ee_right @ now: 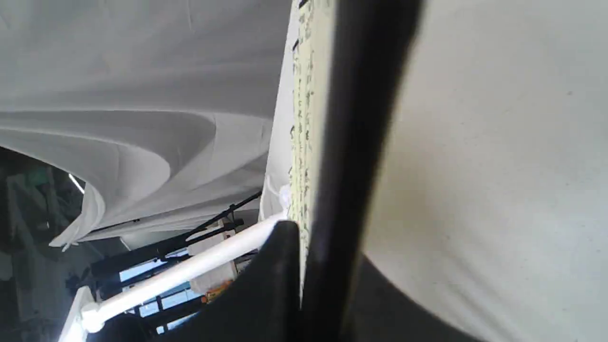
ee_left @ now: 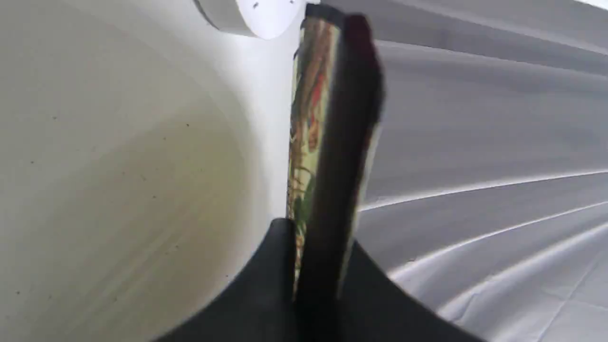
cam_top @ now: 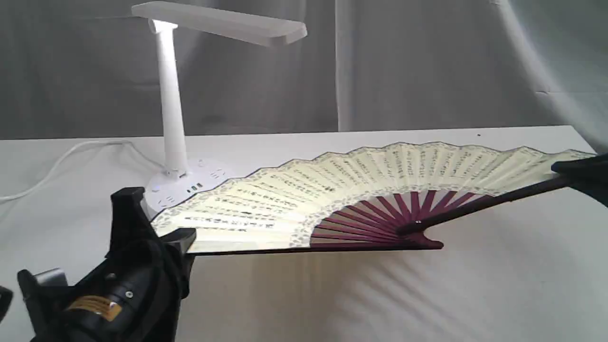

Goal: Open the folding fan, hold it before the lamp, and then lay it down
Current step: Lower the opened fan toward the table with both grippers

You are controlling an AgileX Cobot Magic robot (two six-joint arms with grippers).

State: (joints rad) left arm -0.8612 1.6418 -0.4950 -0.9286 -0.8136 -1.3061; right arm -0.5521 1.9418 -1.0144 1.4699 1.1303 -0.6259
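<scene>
The folding fan [cam_top: 361, 190] is spread wide and held nearly flat above the table, its cream leaf with black calligraphy facing up and maroon ribs meeting at the pivot. My left gripper [cam_top: 183, 240] is shut on the left guard; in the left wrist view that dark guard [ee_left: 339, 156] runs up between the fingers. At the right edge, my right gripper [cam_top: 577, 173] is shut on the other guard, seen close up as a dark strip [ee_right: 361, 142]. The white lamp [cam_top: 173, 123] stands lit behind the fan's left end, its base [cam_top: 190, 185] partly hidden by the leaf.
A white cloth covers the table [cam_top: 332, 294]. The lamp's white cord [cam_top: 61, 161] trails off to the left. A grey curtain [cam_top: 427, 61] hangs behind. Striped shadow from the fan falls on the cloth below it.
</scene>
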